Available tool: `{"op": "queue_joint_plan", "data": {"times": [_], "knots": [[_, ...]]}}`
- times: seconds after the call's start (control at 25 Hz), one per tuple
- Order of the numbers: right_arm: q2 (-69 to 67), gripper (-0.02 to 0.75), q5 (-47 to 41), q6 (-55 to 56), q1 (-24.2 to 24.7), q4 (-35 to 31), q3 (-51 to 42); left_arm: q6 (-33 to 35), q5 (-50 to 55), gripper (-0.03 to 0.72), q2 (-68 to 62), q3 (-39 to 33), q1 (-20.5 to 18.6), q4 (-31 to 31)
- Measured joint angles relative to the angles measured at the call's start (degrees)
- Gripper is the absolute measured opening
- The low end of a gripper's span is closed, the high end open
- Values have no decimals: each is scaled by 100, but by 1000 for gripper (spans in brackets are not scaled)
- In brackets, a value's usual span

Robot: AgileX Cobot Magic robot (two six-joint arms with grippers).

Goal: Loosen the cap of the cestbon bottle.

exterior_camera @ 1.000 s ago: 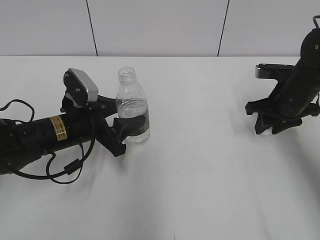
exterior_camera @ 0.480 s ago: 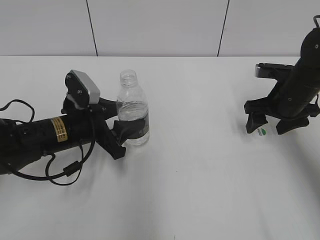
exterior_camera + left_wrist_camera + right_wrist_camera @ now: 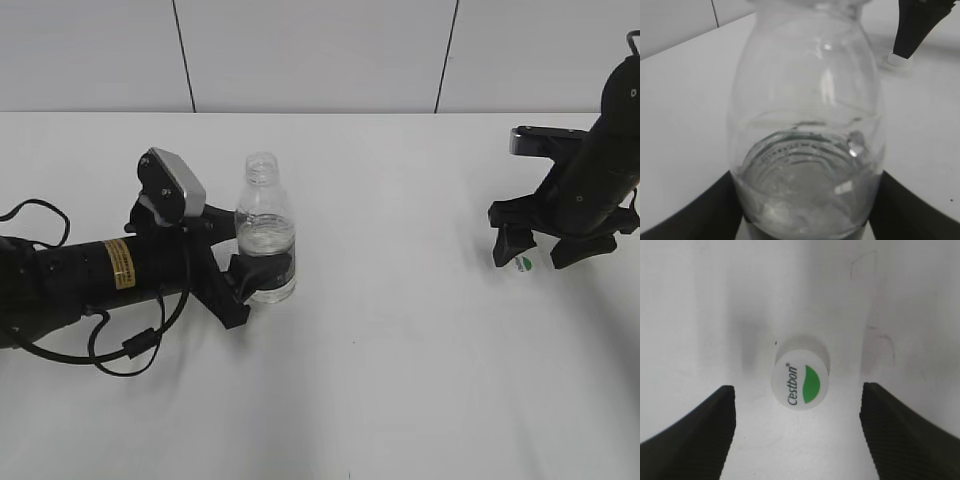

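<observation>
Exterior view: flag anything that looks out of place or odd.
The cap lies on the table far right, between the open fingers of the right claw, far from the cestbon bottle. The bottle's neck is open and uncapped. It stands upright in the left claw; no spill shows.

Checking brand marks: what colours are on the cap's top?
White cap, green half-moon, green lettering; clearest in the right wrist view.

The cestbon bottle (image 3: 265,232) stands upright on the white bench (image 3: 380,380) with its neck open — no cap on it. The left gripper (image 3: 238,268) reaches in from the bottle's left, its jaws opening around the lower body. Well to the bottle's right, the cap (image 3: 521,264) lies on the bench — the right gripper (image 3: 541,246) hangs over it, jaws spread to either side, not touching.
</observation>
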State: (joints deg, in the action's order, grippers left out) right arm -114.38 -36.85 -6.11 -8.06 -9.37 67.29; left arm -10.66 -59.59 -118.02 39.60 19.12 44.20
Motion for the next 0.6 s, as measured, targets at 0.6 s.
{"op": "queue_joint_plan", "data": {"times": [0.6], "knots": [[755, 593, -116, -50, 0, 33, -3, -492, 495, 500, 13, 0, -661, 1471]]}}
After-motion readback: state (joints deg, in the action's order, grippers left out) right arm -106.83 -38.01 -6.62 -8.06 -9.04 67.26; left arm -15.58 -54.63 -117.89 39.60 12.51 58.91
